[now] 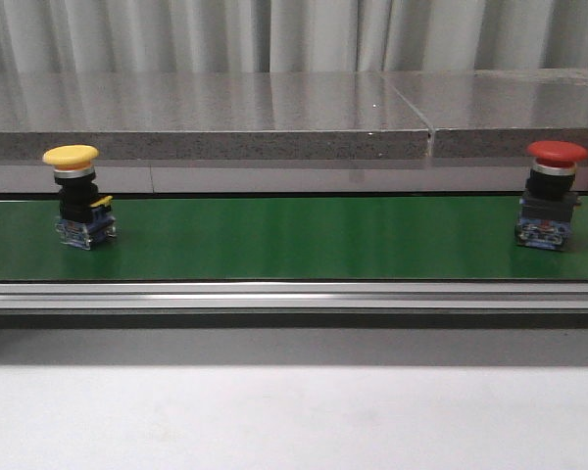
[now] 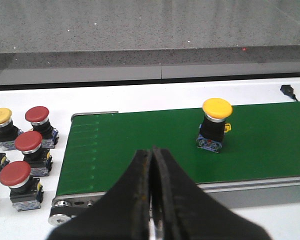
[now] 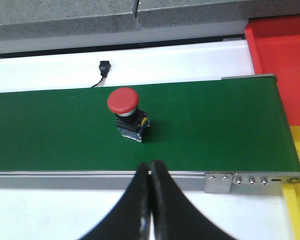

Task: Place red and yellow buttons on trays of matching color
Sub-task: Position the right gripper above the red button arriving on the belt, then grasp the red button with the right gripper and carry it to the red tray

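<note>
On the green belt (image 3: 65, 130), red button (image 3: 127, 114) stands upright just beyond the right claw (image 3: 150, 197) (fingers together, empty); left claw (image 2: 151, 200) likewise pressed together.

A red button (image 3: 124, 101) stands upright on the green belt (image 3: 215, 130).

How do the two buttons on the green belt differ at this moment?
The yellow button has a yellow cap and stands at the belt's left end; the red button has a red cap and stands at the right end. The yellow button sits ahead of the shut left gripper, the red button ahead of the shut right gripper. Both stand upright, cap up, on the green belt, untouched.
</note>
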`<state>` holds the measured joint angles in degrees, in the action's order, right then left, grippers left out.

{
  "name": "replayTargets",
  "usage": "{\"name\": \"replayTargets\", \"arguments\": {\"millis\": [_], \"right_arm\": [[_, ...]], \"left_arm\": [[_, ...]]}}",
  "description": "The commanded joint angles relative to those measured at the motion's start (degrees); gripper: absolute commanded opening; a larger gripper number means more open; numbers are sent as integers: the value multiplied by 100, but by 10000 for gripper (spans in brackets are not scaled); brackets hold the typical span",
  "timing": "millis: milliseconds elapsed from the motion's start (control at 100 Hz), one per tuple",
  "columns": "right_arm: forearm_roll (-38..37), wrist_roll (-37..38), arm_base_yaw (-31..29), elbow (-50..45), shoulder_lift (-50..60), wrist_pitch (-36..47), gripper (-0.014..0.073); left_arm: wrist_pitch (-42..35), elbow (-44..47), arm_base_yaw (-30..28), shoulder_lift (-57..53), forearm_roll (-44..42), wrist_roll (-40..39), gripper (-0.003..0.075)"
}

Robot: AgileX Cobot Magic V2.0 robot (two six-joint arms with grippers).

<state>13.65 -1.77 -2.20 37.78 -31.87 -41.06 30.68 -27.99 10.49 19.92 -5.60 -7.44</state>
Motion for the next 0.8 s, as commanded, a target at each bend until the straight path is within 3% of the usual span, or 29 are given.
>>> {"name": "replayTargets", "arguments": {"millis": [0, 140, 210, 280, 450, 520, 790], "right_arm": [[158, -11, 7, 260, -404, 522, -66], [269, -11, 7, 260, -819, 535, -57], [286, -11, 7, 260, -967, 394, 0], [375, -11, 7, 260, -1065, 249, 124], [509, -11, 7, 260, -1153, 152, 563], [509, -11, 7, 260, -1153, 201, 668], [304, -106, 7, 611, -1882, 263, 645]], "left_arm": [[-456, -136, 51, 39, -3, -68, -19], [-456, -136, 51, 39, -3, -68, -19], [-456, -136, 51, 39, -3, -68, -19], [-456, -136, 51, 39, -3, -68, -19], [-456, -136, 51, 39, -3, -68, -19], [-456, -136, 51, 39, -3, -68, -19], [-456, -136, 51, 39, -3, -68, -19]]}}
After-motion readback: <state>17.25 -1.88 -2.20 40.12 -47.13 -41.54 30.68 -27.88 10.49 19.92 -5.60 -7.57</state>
